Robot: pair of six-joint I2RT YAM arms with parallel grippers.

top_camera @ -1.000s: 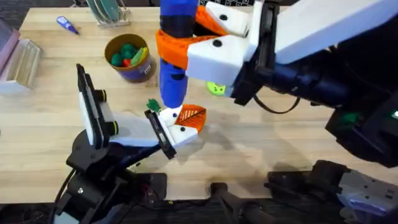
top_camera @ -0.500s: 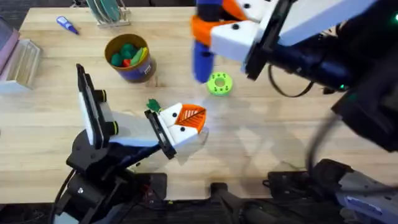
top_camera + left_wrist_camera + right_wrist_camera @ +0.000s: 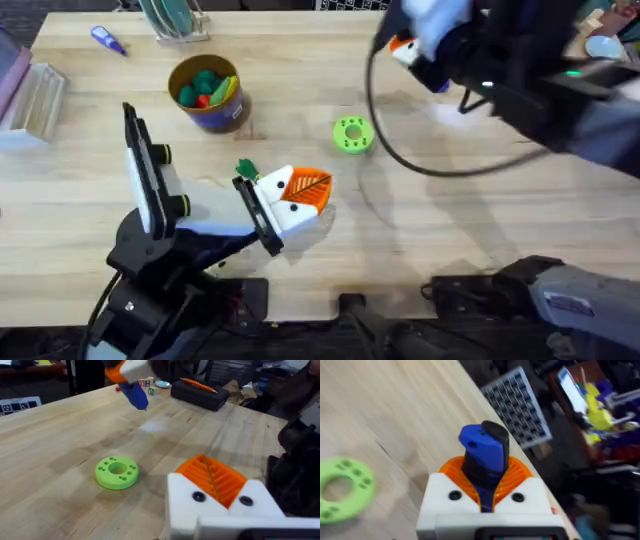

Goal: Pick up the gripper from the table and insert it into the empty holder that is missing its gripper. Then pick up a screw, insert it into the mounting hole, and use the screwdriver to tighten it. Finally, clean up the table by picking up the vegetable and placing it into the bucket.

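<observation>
Screwdriver (image 3: 482,457) sits clamped in your right tool (image 3: 485,492), raised over the table's (image 3: 450,230) far right side. Carrot (image 3: 246,169) lies by your left tool (image 3: 290,200), whose orange pads are together. Bucket (image 3: 207,92) stands far left; green disc (image 3: 351,134) mid-table.

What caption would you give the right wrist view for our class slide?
Right gripper clamps the blue screwdriver between orange pads above the wooden table, green disc nearby.
</observation>
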